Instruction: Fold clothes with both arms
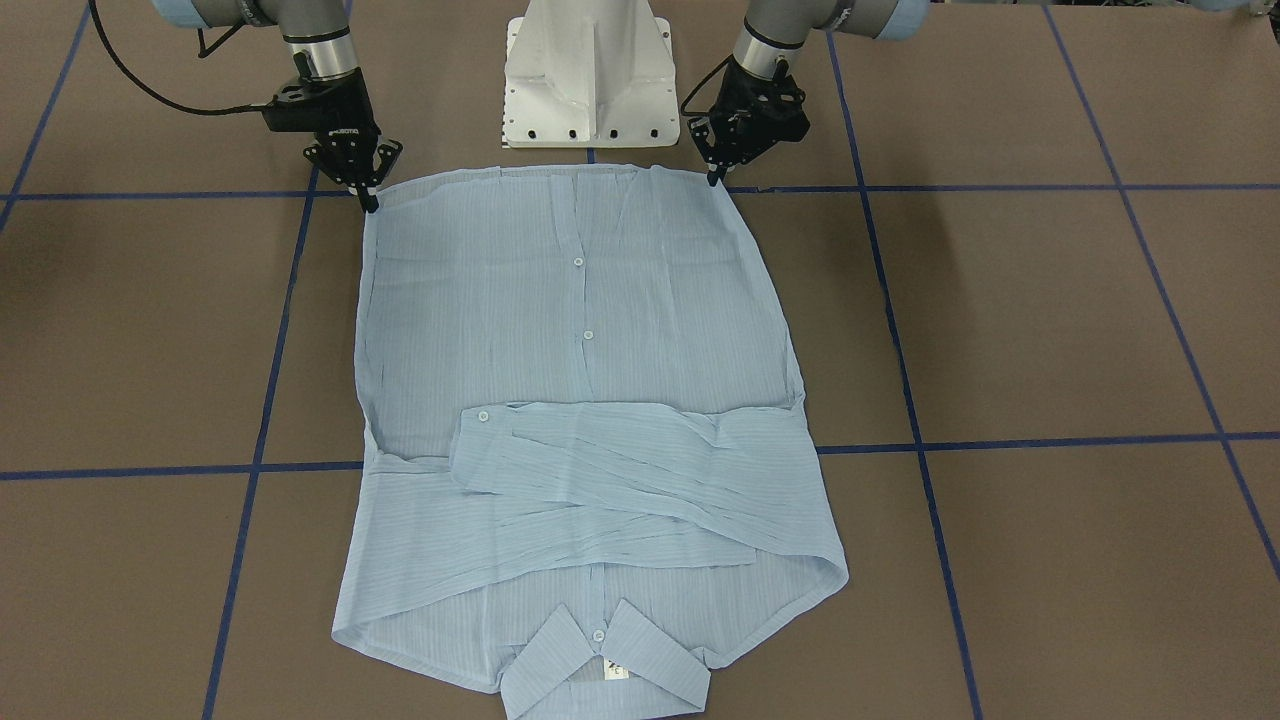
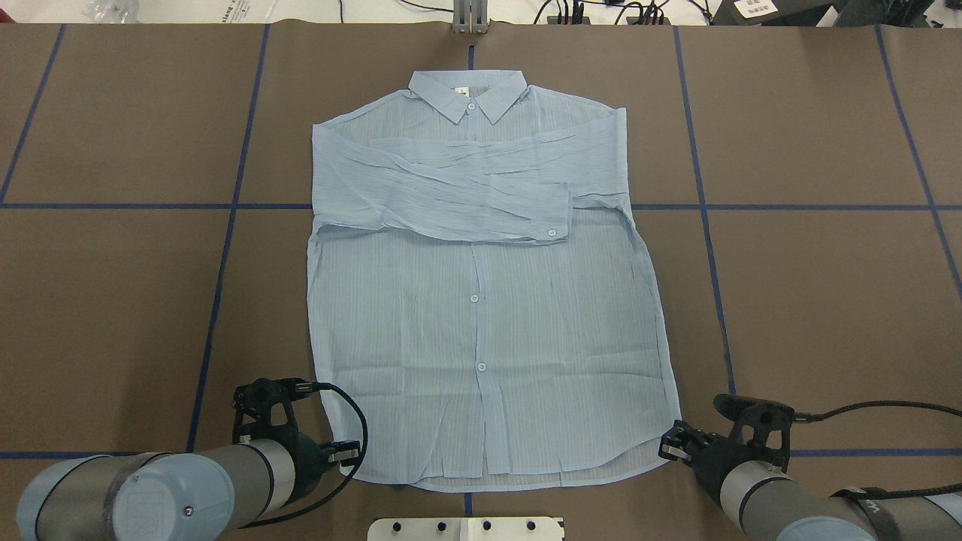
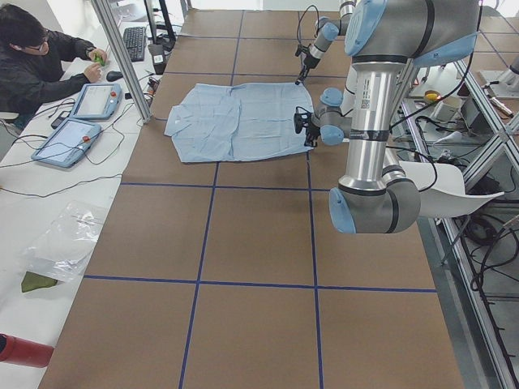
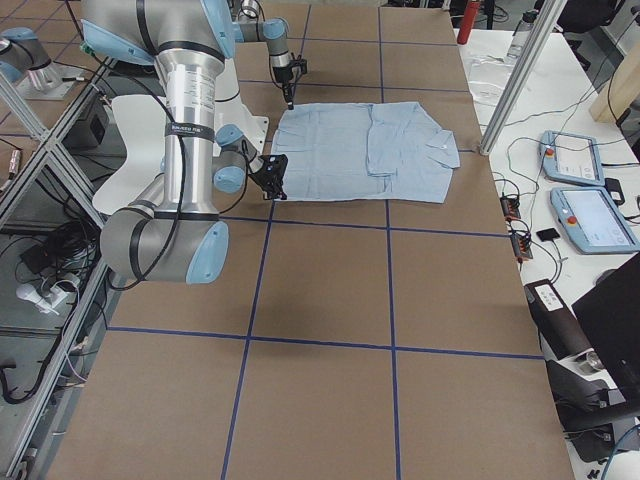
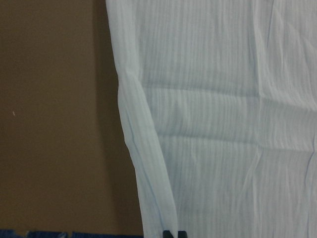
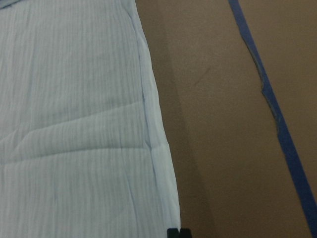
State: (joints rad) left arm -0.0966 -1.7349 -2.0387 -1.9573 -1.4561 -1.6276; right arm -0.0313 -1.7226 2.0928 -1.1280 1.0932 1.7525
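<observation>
Light blue, finely striped button-up shirt [image 2: 481, 315] lies flat on the brown surface [image 2: 827, 300], its sleeves folded across the chest and its collar [image 2: 466, 98] at the end away from the robot. The left pincer [image 1: 715, 178] and the right pincer [image 1: 370, 203] each look clenched on a hem corner nearest the robot. The hem-to-collar fold seems about to begin; next, both arms must lift together and carry the hem evenly toward the collar.

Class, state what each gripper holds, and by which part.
Both appear to pinch the shirt: left gripper at one bottom hem corner, right gripper at the other.
</observation>
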